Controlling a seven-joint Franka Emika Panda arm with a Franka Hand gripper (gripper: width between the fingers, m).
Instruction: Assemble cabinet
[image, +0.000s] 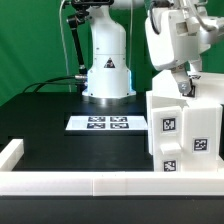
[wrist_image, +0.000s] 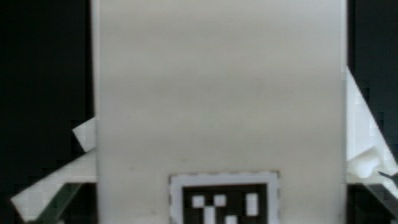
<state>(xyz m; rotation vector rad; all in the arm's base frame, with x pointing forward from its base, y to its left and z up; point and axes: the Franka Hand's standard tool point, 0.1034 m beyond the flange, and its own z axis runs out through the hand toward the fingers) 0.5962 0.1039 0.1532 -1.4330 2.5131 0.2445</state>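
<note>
We find the gripper (image: 181, 84) lowered onto the cabinet (image: 181, 128), which stands on the black table (image: 50, 120), its jaws straddling a long white panel lying flat on top and apparently grasping it, so we judge letting go of that panel comes next.

Robot base (image: 107, 72): small dark triangular warning sign, no legible words.
Cabinet (image: 185, 125): black-and-white marker tags, no letters.
Marker board (image: 107, 123): marker tags only.
Readable text: none.
</note>
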